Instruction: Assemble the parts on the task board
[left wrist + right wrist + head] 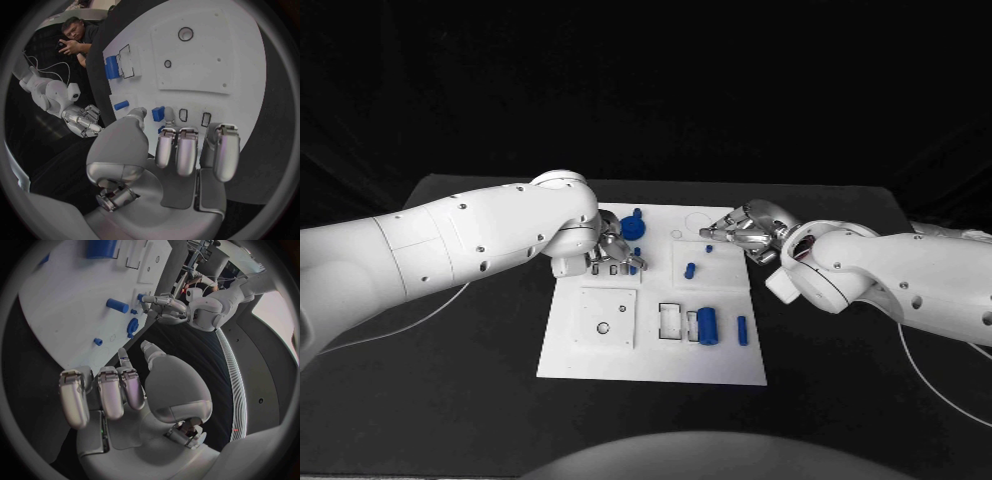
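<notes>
Up at the board's top-left, the left robot hand (607, 252) hovers over a small blue part (159, 113) by the slots, fingers apart, holding nothing. Right robot hand (749, 230) looks empty too, fingers loose. Next move, I'd guess: pinch that part.

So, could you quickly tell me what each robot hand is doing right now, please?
Left robot hand: open, holding nothing, fingers over the task board.
Right robot hand: open, holding nothing, at the board's edge.
</notes>
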You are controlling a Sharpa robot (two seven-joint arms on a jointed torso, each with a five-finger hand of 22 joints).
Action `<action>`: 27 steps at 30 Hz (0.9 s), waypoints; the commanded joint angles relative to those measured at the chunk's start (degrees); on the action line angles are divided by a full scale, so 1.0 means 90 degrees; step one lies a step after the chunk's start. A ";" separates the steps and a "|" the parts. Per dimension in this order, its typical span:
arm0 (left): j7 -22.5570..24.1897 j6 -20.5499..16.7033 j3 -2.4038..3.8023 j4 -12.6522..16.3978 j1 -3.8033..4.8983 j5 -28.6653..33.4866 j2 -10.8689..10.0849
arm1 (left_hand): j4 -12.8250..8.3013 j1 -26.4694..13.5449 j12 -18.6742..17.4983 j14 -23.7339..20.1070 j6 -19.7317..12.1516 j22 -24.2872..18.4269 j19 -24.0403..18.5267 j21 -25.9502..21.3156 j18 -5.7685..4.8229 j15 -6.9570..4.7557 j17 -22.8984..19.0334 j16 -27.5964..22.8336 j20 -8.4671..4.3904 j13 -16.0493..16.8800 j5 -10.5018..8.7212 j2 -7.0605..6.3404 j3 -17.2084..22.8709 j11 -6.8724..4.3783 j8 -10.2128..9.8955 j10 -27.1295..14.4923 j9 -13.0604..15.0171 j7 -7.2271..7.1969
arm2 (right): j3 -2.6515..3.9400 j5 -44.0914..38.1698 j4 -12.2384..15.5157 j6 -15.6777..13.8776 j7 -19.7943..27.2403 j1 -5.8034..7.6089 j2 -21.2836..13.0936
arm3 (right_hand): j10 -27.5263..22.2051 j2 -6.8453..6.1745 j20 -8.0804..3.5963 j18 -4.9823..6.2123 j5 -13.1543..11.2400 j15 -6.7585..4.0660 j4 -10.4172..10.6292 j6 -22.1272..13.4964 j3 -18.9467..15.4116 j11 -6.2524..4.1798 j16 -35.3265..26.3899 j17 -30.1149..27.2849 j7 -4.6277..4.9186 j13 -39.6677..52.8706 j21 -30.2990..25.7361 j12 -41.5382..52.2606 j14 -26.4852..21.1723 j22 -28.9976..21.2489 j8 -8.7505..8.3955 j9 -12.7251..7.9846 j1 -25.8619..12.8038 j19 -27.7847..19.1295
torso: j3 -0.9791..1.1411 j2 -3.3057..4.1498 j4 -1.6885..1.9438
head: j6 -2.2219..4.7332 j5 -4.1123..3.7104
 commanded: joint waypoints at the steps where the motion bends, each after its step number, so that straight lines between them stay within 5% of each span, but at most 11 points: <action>1: 0.0087 0.0041 0.0001 -0.0003 0.0000 0.0054 0.0027 | 0.0014 0.0009 0.0016 0.0663 -0.0044 0.1677 0.0670 0.0016 -0.0047 -0.0033 0.1673 0.0016 -0.0021 0.1677 -0.0043 0.0073 0.0037 0.0023 -0.0021 0.0674 0.0009 -0.0002 | -0.0002 -0.0054 -0.0003 0.0043 0.0020 -0.0007 0.0007 | 0.0668 0.0044 0.0054 -0.0042 0.0031 0.0036 -0.0001 0.0013 -0.0023 0.0023 0.0026 0.1677 0.0001 0.1677 0.0029 0.0025 0.0652 0.1676 0.0020 0.0011 0.0038 0.0667 | 0.0004 -0.0002 -0.0002 | -0.0010 0.0020; 27: 0.0132 -0.0014 0.0000 -0.0005 -0.0005 0.0043 -0.0010 | 0.0010 0.0182 0.0016 0.0663 0.0008 0.1677 0.0670 0.0016 -0.0047 -0.0047 0.1673 0.0016 -0.0028 0.1677 -0.0004 0.0134 0.0125 0.0002 -0.0028 0.0674 0.0051 -0.0026 | -0.0002 -0.0054 -0.0016 0.0112 -0.0075 -0.0012 0.0009 | 0.0668 0.0043 0.0055 -0.0042 0.0054 0.0038 -0.0003 0.0007 -0.0026 0.0023 0.0026 0.1677 0.0003 0.1677 0.0029 0.0025 0.0652 0.1676 0.0022 0.0011 0.0045 0.0667 | 0.0003 0.0000 0.0000 | -0.0018 -0.0020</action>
